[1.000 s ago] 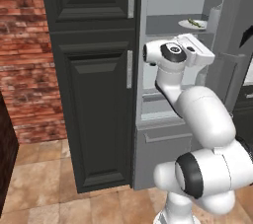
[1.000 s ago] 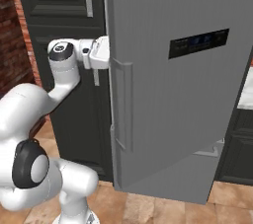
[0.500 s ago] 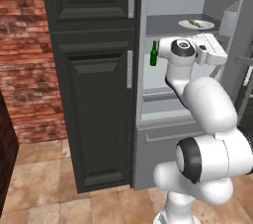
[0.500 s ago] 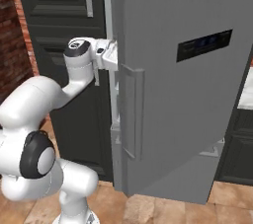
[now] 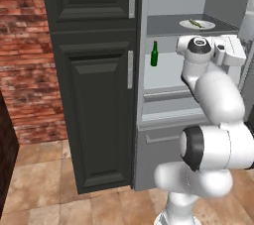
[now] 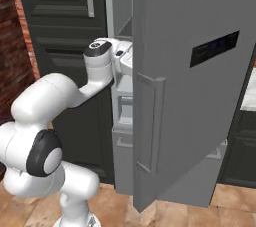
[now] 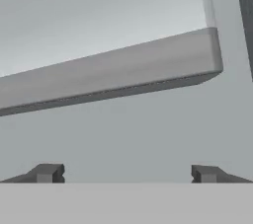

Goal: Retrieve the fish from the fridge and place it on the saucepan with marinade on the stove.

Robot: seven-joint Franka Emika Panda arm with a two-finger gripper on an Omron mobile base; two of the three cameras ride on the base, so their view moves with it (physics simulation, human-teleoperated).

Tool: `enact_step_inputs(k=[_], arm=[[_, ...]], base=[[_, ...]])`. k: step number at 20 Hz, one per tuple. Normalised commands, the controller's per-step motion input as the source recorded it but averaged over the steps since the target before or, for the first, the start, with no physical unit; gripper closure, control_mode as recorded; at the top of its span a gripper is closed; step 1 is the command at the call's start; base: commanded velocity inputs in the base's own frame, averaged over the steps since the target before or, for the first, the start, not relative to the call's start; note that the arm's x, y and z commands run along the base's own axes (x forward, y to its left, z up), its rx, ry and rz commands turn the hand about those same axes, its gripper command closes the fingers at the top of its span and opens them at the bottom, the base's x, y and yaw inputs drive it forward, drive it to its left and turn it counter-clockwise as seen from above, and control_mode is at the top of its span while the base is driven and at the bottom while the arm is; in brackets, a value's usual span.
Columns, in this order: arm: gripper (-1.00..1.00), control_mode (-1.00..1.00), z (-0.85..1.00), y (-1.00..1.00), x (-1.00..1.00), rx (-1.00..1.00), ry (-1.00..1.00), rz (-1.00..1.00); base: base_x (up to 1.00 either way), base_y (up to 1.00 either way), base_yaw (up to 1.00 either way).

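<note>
Dark cabinet (image 5: 94, 85) left, fridge (image 5: 168, 95) open beside it; green bottle (image 5: 154, 54) at middle shelf's left edge; fish (image 5: 196, 23) on white plate (image 5: 188, 25), upper shelf right side; gripper (image 7: 126, 172) jaws wide apart, nothing between, facing a grey shelf edge (image 7: 113, 82)

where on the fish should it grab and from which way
Probably across the narrow middle of the fish, coming down from above. It is a thin sliver lying flat on the white plate on the fridge's upper shelf, so a side approach would meet the plate rim. The end effector, open, has nothing between its fingertips.
</note>
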Motion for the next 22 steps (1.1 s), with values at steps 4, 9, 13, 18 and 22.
enact_step_inputs(k=[4,9,13,18,22], arm=[[-1.00,-1.00,0.00,-0.68,-0.34,0.00,0.00,-0.14],[-1.00,-1.00,0.00,-0.70,-0.35,0.00,0.00,-0.10],[-1.00,-1.00,0.00,-0.66,-0.30,0.00,0.00,-0.03],[-1.00,-1.00,0.00,-0.59,-0.21,0.00,0.00,0.00],[-1.00,-1.00,0.00,-0.56,-0.13,0.00,0.00,0.00]], base=[[0.00,0.00,0.00],[0.00,0.00,0.00],[0.00,0.00,0.00],[0.00,0.00,0.00],[0.00,0.00,0.00]])
